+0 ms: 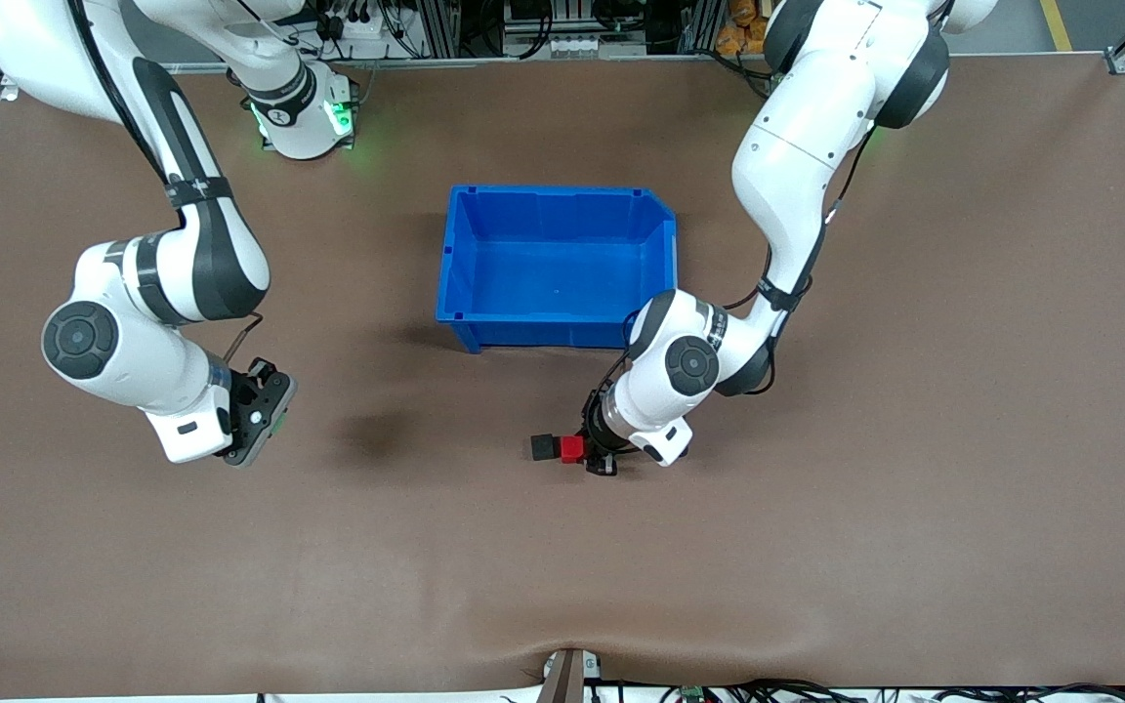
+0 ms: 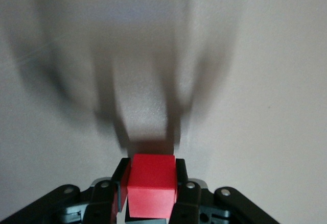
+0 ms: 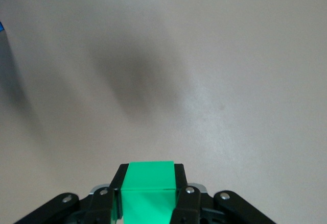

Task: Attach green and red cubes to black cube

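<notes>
Black cube [image 1: 543, 446] touches the red cube [image 1: 573, 448] clamped by the left gripper [image 1: 598, 456], nearer the camera than the blue bin [image 1: 463, 256]. Right gripper [image 3: 148, 196] grips the green cube [image 3: 148, 191] above bare table [image 1: 914, 488].

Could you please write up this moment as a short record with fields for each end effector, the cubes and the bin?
left end effector: shut on the small bright red cube, low over the brown table
right end effector: shut on the small bright green cube, up in the air toward the right arm's end of the table
small matt black cube: beside the red cube, touching it as far as the front view shows
open blue plastic bin: farther from the front camera than the cubes, nothing visible inside
</notes>
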Available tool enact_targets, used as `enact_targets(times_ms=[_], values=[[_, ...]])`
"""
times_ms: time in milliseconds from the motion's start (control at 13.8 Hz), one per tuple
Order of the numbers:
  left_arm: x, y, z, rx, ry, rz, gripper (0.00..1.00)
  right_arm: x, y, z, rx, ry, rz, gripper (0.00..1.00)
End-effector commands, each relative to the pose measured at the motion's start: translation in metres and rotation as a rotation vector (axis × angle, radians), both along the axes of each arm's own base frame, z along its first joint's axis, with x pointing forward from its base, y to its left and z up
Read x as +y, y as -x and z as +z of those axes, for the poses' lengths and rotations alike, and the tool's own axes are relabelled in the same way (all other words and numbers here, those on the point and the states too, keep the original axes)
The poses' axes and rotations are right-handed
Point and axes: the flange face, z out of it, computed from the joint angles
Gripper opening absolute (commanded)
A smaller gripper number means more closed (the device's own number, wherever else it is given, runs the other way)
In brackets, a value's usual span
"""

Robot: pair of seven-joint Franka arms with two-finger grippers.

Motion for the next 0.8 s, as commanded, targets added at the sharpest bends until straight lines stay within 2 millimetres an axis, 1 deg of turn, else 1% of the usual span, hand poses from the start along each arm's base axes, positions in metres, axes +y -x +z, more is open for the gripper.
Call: enact_targets(times_ms=[0,218,363,509,581,727], values=[[-0.007,-0.001,0.001,-0.003,0.013,0.037,0.00,0.011,-0.005,0.000,0.006,-0.022,0.034,0.00],[-0.006,0.000,-0.001,-0.001,0.011,0.035,0.00,0.021,-0.011,-0.002,0.000,-0.033,0.072,0.00],[-0.006,0.000,-0.006,0.002,0.008,0.033,0.00,0.023,-0.021,-0.010,-0.002,-0.053,0.116,0.00],[-0.006,0.000,-0.008,-0.004,0.009,0.035,0.00,0.025,-0.023,-0.018,0.011,-0.105,0.133,0.00],[-0.009,0.002,-0.007,-0.007,0.011,0.025,0.00,0.027,-0.028,-0.023,0.010,-0.110,0.150,0.00],[-0.010,0.003,-0.006,-0.014,0.010,0.010,0.00,0.041,-0.033,-0.028,0.004,-0.114,0.193,0.00]])
